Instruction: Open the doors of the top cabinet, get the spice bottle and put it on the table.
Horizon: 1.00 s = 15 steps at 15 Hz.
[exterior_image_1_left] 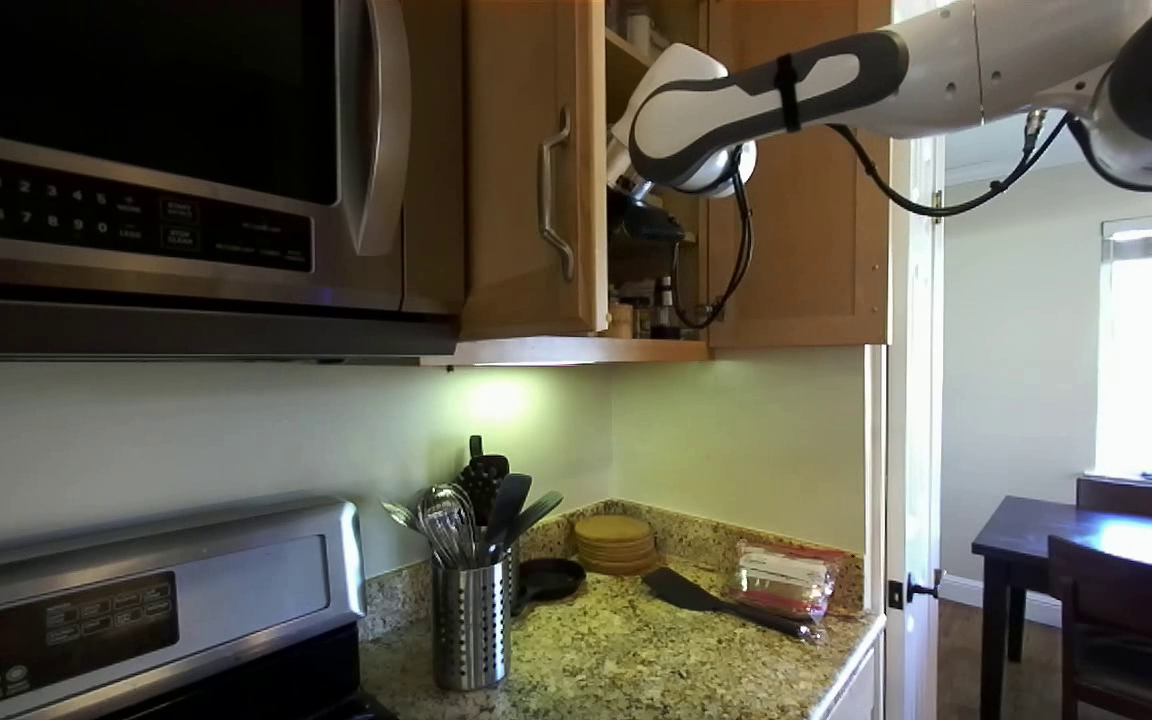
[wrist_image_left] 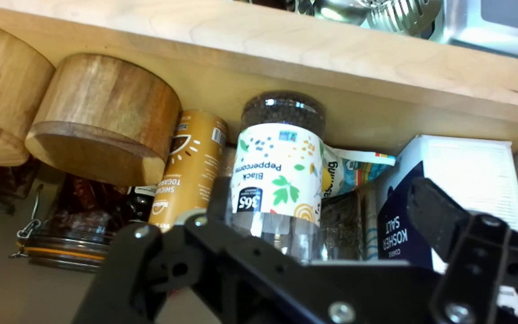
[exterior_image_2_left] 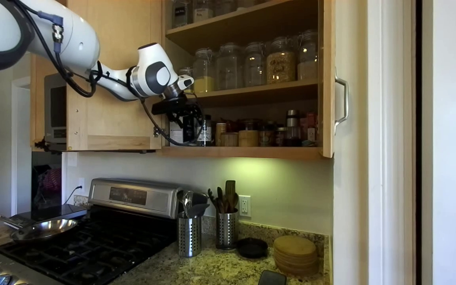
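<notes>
Both doors of the top cabinet [exterior_image_2_left: 247, 152] stand open; one door [exterior_image_1_left: 526, 170] and the other door [exterior_image_1_left: 801, 200] flank the opening in an exterior view. The spice bottle [wrist_image_left: 281, 166], labelled Black Peppercorns, stands upright on the bottom shelf; in an exterior view it shows beside the gripper cable [exterior_image_2_left: 206, 132]. My gripper [wrist_image_left: 328, 207] is open inside the cabinet, with the bottle between its fingers, close to one finger and well apart from the other. Whether that finger touches it, I cannot tell. The table [exterior_image_1_left: 616, 640] is the granite countertop below.
A salt box [wrist_image_left: 470, 180] stands beside the bottle, partly behind one finger. A tan spice tube [wrist_image_left: 191, 166] and wooden containers [wrist_image_left: 106, 117] stand on the other side. Glass jars [exterior_image_2_left: 230, 67] fill the shelf above. Utensil holders [exterior_image_1_left: 471, 625] and a spatula [exterior_image_1_left: 686, 590] are on the countertop.
</notes>
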Motion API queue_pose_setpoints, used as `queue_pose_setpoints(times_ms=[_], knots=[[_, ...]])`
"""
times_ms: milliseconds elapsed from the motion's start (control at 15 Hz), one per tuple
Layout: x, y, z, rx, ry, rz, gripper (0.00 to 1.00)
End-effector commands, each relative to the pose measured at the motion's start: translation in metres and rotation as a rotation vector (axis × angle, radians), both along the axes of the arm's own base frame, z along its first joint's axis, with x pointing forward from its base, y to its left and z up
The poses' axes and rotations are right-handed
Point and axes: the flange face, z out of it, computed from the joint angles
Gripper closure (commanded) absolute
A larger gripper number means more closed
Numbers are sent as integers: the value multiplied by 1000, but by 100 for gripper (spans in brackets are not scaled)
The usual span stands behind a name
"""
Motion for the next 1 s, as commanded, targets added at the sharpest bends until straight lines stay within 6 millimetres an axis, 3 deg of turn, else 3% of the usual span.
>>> queue_pose_setpoints(times_ms=[0,467,933], knots=[[15,0,13,23,-23,-44,0],[35,8,28,-35,82,100,0],[50,8,42,-91,51,114,0]])
